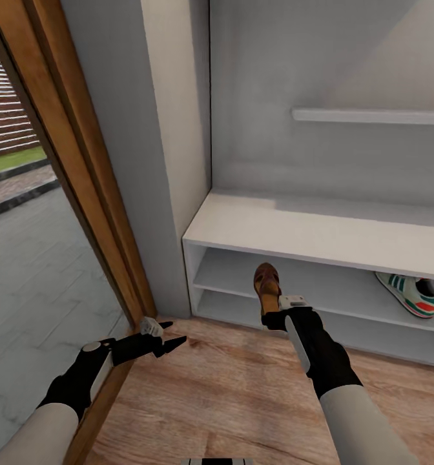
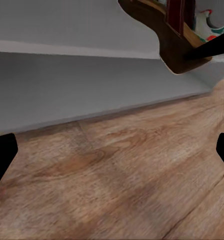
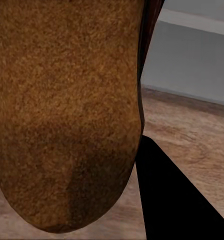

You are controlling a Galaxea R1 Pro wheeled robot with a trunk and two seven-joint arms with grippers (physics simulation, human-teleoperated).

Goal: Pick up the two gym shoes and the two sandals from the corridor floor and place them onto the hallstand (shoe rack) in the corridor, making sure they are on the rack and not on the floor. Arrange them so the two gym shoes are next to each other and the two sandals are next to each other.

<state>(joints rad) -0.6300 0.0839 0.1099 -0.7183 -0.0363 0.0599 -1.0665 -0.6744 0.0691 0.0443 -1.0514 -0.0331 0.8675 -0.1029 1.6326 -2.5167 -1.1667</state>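
Observation:
My right gripper [image 1: 276, 318] is shut on the heel end of a brown sandal [image 1: 267, 284], held above the corridor floor [image 1: 243, 400] just in front of the white hallstand [image 1: 307, 229], level with its open shelves. The sandal's tan sole [image 3: 67, 110] sits close up in the right wrist view beside one black finger [image 3: 177, 200]. One gym shoe [image 1: 411, 294], white with teal stripes and an orange-red heel, lies on a shelf at the right. My left gripper [image 1: 168, 334] hangs open and empty low over the floor; its wrist view catches the sandal [image 2: 167, 40] ahead.
A wooden door frame [image 1: 81, 161] runs diagonally at the left, with a paved outdoor area behind it. A grey wall corner [image 1: 159, 194] stands between the frame and the hallstand. A thin white wall shelf [image 1: 372, 116] hangs above the hallstand's bare top.

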